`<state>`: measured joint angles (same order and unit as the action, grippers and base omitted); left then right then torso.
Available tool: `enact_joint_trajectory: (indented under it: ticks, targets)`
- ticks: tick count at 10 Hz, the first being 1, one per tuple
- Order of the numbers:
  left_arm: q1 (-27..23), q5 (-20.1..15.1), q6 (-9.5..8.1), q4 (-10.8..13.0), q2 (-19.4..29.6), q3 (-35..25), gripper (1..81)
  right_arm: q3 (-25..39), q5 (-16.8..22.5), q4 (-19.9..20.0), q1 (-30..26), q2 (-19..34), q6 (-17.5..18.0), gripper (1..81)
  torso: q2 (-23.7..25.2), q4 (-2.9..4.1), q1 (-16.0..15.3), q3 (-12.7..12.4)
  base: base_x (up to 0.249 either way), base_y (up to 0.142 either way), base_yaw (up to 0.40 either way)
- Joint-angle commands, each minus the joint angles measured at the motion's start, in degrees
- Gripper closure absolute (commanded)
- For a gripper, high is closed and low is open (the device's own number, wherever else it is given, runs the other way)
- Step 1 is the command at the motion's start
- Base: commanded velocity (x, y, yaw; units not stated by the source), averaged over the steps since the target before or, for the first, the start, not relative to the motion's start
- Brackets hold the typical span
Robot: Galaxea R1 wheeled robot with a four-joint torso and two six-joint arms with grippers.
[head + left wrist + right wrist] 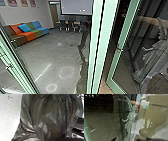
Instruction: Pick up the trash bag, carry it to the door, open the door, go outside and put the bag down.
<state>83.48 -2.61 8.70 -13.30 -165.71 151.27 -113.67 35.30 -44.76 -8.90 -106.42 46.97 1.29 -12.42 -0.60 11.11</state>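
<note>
Trash bag (50, 117) dk, shiny, v. creased (part see-thru); L tool, R tool: can't tell grip.

A couch (29, 35) of many colours sits on the grey floor (37, 56). Dark chairs (62, 25) stand there too.

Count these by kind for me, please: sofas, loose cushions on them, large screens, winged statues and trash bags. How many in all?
Sofa: 1
Loose cushion: 1
Large screen: 1
Winged statue: 1
Trash bag: 1
Total: 5
</note>
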Motion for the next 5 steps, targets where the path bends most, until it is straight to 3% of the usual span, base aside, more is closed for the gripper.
enact_joint_trajectory:
  ticks: [1,2,3,4,5]
  targets:
    - [-2.0,-4.1,-0.18,-0.1,0.5,0.0,81.1,1.3,1.5,-1.5,-7.8,1.1,0.1,1.0,0.0,-4.80,0.0,0.0,0.000,0.000,0.000]
    - [-2.0,-4.1,-0.18,-0.1,0.6,0.0,81.1,1.3,1.5,-1.1,-7.9,1.2,0.1,1.0,0.0,-6.44,0.0,0.0,0.000,0.000,0.000]
    - [-2.0,-4.1,-0.18,-0.1,0.5,0.0,81.1,1.4,1.6,-0.9,-7.8,1.3,0.1,1.0,0.0,-3.63,0.0,0.0,0.000,0.000,0.000]
    - [-1.9,-4.1,-0.18,-0.2,0.5,0.0,81.1,1.4,1.5,-0.9,-7.6,1.2,0.1,1.0,0.0,-5.29,0.0,0.0,0.000,0.000,0.000]
    - [-1.8,-4.1,-0.18,-0.2,0.5,0.0,81.1,1.4,1.4,-0.8,-7.0,1.1,0.1,1.0,0.0,-6.41,0.0,0.0,0.000,0.000,0.000]
